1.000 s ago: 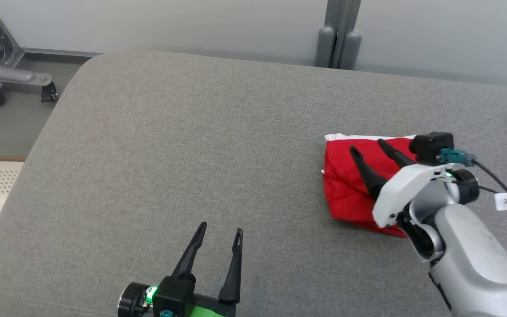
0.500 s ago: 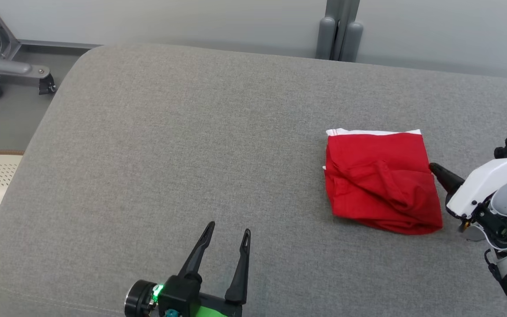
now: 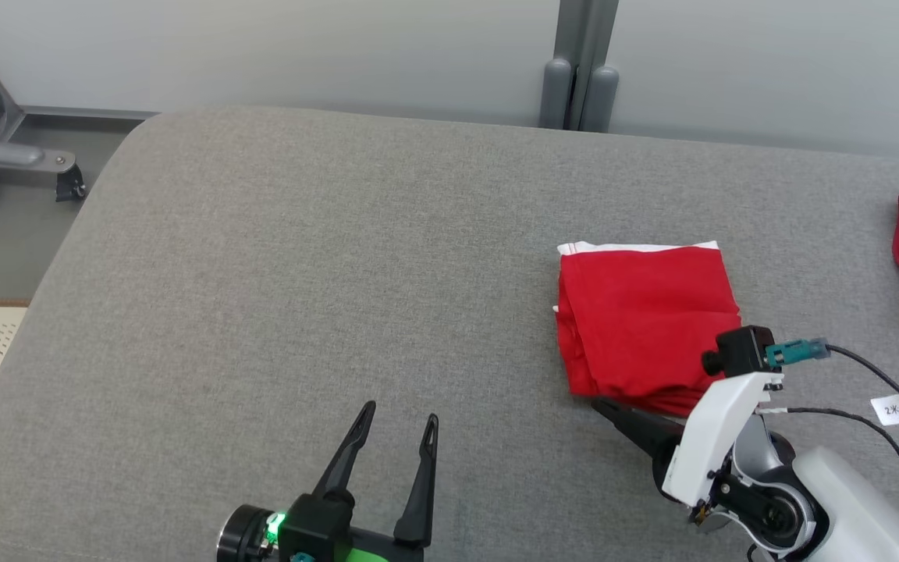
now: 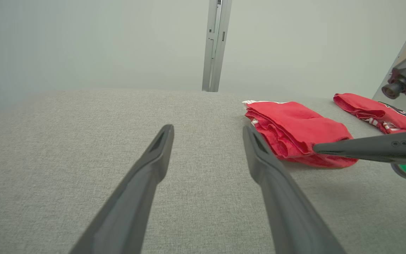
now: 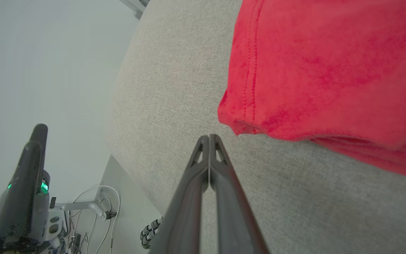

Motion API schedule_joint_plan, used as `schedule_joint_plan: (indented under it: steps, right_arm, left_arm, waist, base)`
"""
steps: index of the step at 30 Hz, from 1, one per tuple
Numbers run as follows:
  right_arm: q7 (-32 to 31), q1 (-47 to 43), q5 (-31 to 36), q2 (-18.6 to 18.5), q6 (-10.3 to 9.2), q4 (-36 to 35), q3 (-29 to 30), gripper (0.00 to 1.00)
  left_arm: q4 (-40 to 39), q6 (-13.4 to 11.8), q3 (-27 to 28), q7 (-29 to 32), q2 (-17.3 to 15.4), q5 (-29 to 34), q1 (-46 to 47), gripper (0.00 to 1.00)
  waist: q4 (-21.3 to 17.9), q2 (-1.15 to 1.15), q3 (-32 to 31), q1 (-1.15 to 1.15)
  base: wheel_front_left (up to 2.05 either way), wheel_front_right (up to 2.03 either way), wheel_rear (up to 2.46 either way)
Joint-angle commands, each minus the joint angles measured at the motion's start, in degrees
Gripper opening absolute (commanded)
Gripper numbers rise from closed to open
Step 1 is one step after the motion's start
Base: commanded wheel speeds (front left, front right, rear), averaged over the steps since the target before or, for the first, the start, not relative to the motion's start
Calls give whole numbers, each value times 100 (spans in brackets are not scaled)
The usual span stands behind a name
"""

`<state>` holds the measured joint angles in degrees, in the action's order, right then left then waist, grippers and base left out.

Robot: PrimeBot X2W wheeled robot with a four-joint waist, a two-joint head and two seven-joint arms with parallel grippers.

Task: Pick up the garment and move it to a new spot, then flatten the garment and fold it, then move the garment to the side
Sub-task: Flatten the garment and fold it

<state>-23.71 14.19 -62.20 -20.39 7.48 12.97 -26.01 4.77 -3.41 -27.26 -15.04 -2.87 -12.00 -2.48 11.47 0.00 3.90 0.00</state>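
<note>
Red folded garment (image 3: 644,312), white-edged; right end effector (image 3: 599,404) clenched, left end effector (image 3: 401,414) spread.

Your garment (image 3: 644,316) reads solid red, white band on far edge; the surface (image 3: 301,273) under it, heathered grey.

A small white tag (image 3: 894,409) hangs on the thin black cable (image 3: 860,364) over the right side of the gray counter (image 3: 301,273). It carries a dark handwritten "2" followed by one more mark, too small for me to make out.
</note>
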Motion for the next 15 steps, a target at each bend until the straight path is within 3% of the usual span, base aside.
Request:
schedule_joint_plan:
  steps: [1, 3, 4, 5, 15]
  right_arm:
    - [216, -124, 5, -72, -1, -158, -38, 0]
    - [635, -274, 170, -151, 0, -379, -127, 0]
    - [850, -348, 288, -191, 0, -432, -156, 26]
    - [1120, -429, 499, -269, -1, -453, -195, 100]
    - [3559, -691, 2290, -263, 0, 374, -116, 100]
  left_arm:
    - [18, 39, 31, -16, -7, 55, -102, 100]
    - [2, 25, 85, -16, -7, 69, -152, 100]
    - [-17, -2, 126, -16, -7, 54, -197, 100]
    - [-49, -31, 194, -16, -8, 36, -256, 100]
    - [-336, -62, 942, -16, -11, 63, -679, 100]
  waist:
    - [-135, 0, -168, 0]
    - [-197, 0, -278, 0]
    - [-239, 0, -328, 0]
    - [-298, 0, -384, 0]
    - [-946, 0, -745, 0]
  base:
    - [0, 0, 0]
    - [0, 0, 0]
    - [0, 0, 0]
    - [0, 0, 0]
    - [0, 0, 0]
